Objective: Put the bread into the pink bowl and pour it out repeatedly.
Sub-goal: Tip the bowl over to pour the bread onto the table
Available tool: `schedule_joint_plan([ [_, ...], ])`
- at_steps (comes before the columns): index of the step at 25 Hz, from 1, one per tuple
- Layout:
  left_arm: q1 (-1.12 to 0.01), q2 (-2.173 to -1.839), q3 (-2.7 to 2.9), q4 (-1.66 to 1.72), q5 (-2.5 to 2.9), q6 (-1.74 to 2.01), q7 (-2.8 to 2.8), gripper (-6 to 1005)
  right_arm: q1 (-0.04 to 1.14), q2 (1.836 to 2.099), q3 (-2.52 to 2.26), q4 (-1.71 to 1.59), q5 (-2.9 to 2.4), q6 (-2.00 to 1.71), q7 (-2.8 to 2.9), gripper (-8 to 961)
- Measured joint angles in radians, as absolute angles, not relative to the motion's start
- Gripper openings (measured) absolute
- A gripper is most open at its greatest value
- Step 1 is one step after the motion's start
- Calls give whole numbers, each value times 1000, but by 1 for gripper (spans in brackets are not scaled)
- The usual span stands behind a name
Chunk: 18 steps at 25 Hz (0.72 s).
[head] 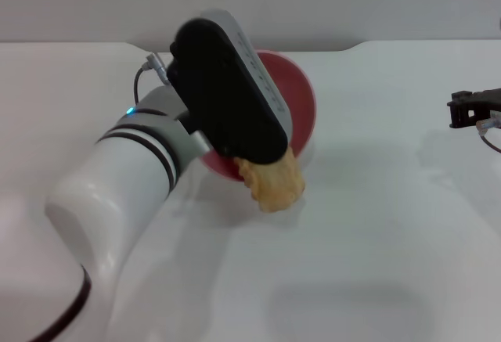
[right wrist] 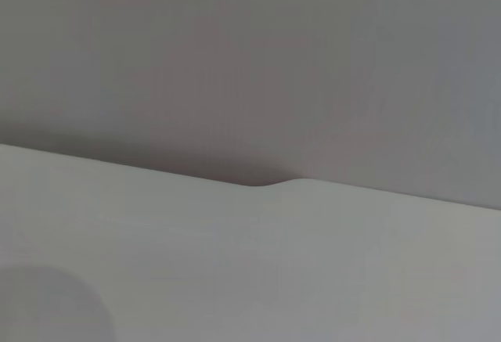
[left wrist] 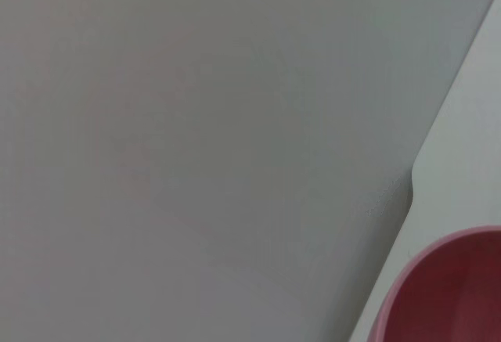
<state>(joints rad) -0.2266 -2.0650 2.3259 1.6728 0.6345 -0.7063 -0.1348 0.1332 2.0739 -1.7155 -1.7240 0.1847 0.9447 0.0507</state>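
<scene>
White counter [head: 391,225] fills most of the head view, bare but for the things at its centre. Largest there is the left arm, coming in from the lower left of the frame, its black wrist housing lying across the pink bowl [head: 301,95]. That bowl sits just above centre, tipped steeply so its rim faces the right of the frame; the left gripper [head: 205,148] seems to hold it at the lower left edge, but whether its fingers are clamped or apart cannot be told, since the housing hides them. In the left wrist view the pink bowl [left wrist: 454,295] shows only as a curved rim in the lower right corner.

Smaller is the bread [head: 272,182], spilling from the bowl's lower lip at centre frame, its scalloped tan side showing, its low end in the air above the counter.

Judging by looks, the loaf is a light, stiff toy, somewhat slick; a grip across its narrow middle would suit. The smooth bowl is best pinched at its rim.

The right gripper [head: 470,111] is parked at the right edge; its fingers' state cannot be told.
</scene>
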Motion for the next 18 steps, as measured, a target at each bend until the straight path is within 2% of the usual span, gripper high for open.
schedule_joint_plan([
  [18, -201, -2069, 2475, 1610, 1139, -724, -338, 46, 83, 2077, -1572, -1722, 90, 964, 44, 0],
])
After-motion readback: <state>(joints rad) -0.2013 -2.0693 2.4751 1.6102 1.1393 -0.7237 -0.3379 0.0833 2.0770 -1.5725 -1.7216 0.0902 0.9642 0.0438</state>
